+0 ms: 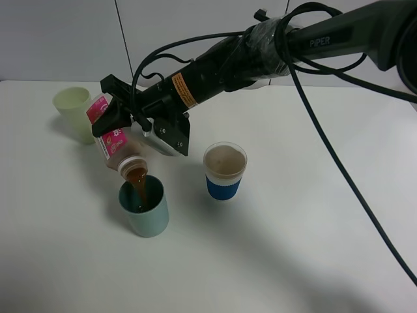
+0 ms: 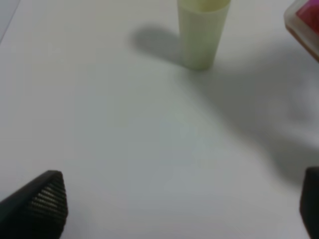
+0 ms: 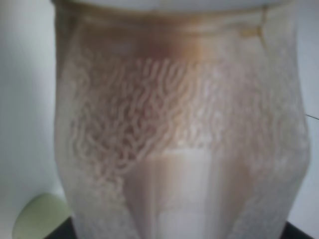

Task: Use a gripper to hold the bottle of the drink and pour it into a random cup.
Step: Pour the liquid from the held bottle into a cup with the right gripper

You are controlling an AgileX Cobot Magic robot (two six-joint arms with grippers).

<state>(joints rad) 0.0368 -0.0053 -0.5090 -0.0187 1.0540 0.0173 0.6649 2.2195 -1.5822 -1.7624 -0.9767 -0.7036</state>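
My right gripper (image 1: 107, 107) reaches across to the left of the exterior view and is shut on the bottle of the drink (image 1: 114, 140). The bottle, with its pink-and-white label, tilts neck-down over the teal cup (image 1: 144, 208). A brown stream (image 1: 138, 184) runs from its mouth into the cup. Close up, the bottle (image 3: 174, 129) fills the right wrist view, its clear wall streaked with brown. A corner of the bottle (image 2: 305, 20) also shows in the left wrist view. My left gripper (image 2: 177, 204) stands open low over the bare table, with nothing between its fingertips (image 2: 45, 201).
A pale yellow-green tumbler (image 1: 73, 112) (image 2: 202, 32) stands behind and left of the bottle. A white cup with a blue band (image 1: 225, 171), holding brown drink, stands right of the teal cup. Black cables (image 1: 339, 163) trail from the right arm over the white table (image 1: 313, 248).
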